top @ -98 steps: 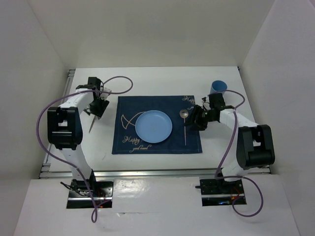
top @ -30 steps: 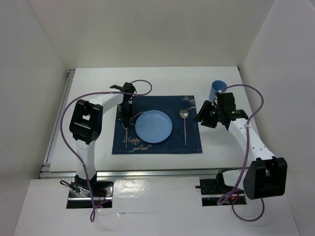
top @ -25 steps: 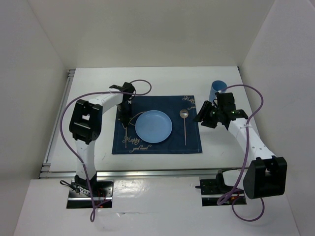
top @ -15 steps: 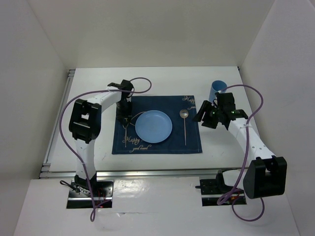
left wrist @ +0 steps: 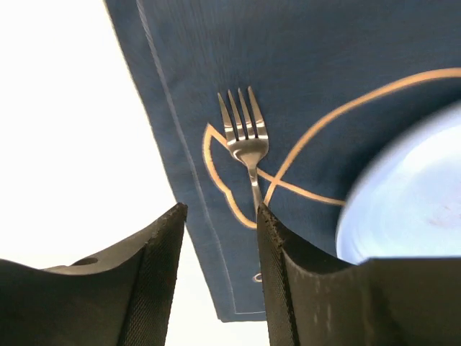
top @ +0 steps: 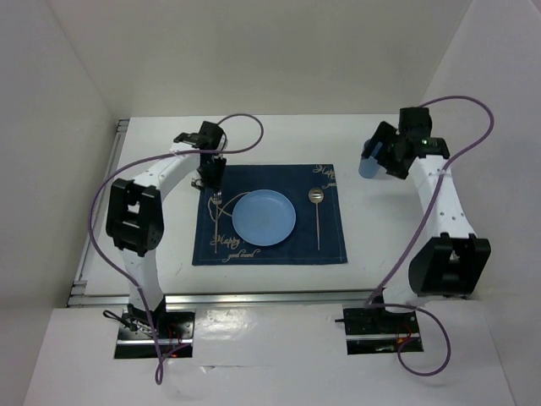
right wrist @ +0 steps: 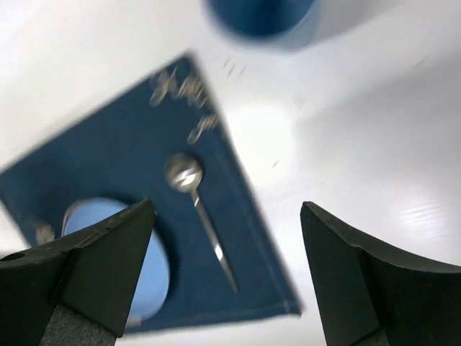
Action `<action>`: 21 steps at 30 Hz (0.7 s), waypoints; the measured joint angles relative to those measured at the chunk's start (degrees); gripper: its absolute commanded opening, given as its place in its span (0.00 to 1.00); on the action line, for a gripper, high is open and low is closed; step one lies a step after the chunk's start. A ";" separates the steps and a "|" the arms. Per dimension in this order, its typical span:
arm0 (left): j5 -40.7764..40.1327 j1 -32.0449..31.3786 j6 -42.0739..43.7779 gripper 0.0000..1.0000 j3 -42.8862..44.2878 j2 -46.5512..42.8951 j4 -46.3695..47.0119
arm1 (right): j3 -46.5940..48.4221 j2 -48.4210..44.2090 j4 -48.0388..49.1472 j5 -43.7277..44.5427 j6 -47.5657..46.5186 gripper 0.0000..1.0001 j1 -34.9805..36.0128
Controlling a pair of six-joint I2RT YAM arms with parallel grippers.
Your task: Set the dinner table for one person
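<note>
Nearest us, the dinner table (top: 363,233) ran white and flat from its silver near rail out toward the far wall, carrying everything in play. Square in the middle of it lay the navy placemat (top: 331,244), and there at the cloth's centre sat the light blue plate (top: 264,217). Just left of the plate we saw the fork (left wrist: 245,138) lying flat on the mat, tines toward the far side, resting across the gold fish line and clear of the plate's rim. Just right of the plate lay the spoon (top: 317,216), bowl at the far end, handle running near. A touch farther out came the left gripper (left wrist: 218,213), which the top view showed at the mat's far-left corner. Its fingers were parted by a modest gap and held nothing, and the fork lay free of them. Farther still and over to the right, off the cloth, the blue cup (top: 368,162) stood on the bare tabletop beyond the mat's far-right corner. The right gripper (right wrist: 225,209) hovered just beside it, claw spread wide and empty. From its own wrist view we had the cup blurred ahead of the fingers, not between them, and from above we could not tell whether a finger touched it.
</note>
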 measured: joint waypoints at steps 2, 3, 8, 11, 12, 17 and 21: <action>0.09 -0.11 3.30 0.50 -0.15 -3.67 1.49 | 4.04 3.93 0.28 2.40 -0.37 0.91 -2.58; 0.17 -0.17 4.68 0.50 -0.15 -5.38 2.16 | 5.66 5.92 0.50 3.52 -0.52 0.91 -3.98; -1.88 -0.57 9.99 0.48 0.24 -9.86 3.91 | 15.13 18.73 0.50 7.15 -0.90 0.90 -7.26; -4.63 -0.72 11.85 0.48 0.24 -9.66 3.82 | 20.59 26.29 0.66 8.66 -1.22 0.88 -7.32; -5.33 -0.70 12.33 0.48 0.20 -9.62 3.65 | 21.62 28.02 0.63 8.85 -1.42 0.86 -7.32; -7.02 0.33 12.52 0.48 0.17 -9.62 2.49 | 22.56 33.14 0.79 8.57 -2.23 0.66 -7.32; -7.67 0.94 12.44 0.47 0.17 -9.62 1.46 | 23.17 35.69 0.98 8.59 -2.62 0.05 -7.32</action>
